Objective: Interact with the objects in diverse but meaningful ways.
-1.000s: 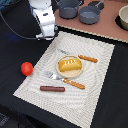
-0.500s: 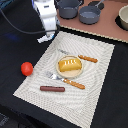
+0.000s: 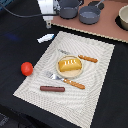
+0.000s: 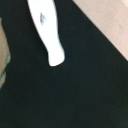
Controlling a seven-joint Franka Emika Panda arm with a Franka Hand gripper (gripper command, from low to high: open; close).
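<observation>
My gripper (image 3: 48, 22) hangs above the black table at the exterior view's upper left. Its fingers are too small and blurred to read. Just below it the small white-blue piece (image 3: 45, 38) lies on the table beside the mat's corner. In the wrist view that piece (image 4: 48, 31) is a white elongated shape on black, with the mat's edge at the upper right and a tan shape at the left edge. The golden-yellow bread loaf (image 3: 69, 64) sits on a round plate. The red tomato (image 3: 26, 68) rests left of the mat and the brown sausage (image 3: 52, 89) lies on the mat's near part. The two-handled pot (image 3: 68, 7) and frying pan (image 3: 90, 14) stand on the toy kitchen counter (image 3: 107, 30).
A striped placemat (image 3: 95, 85) covers the middle of the black table. On it lie a wooden-handled fork (image 3: 65, 80) and knife (image 3: 82, 57) on either side of the beige plate (image 3: 75, 74). A cream bowl (image 3: 123, 17) stands at the counter's right end.
My gripper has risen and drifted toward the exterior view's upper right, away from the white-blue piece. The piece has been released onto the table and the other objects have stayed put.
</observation>
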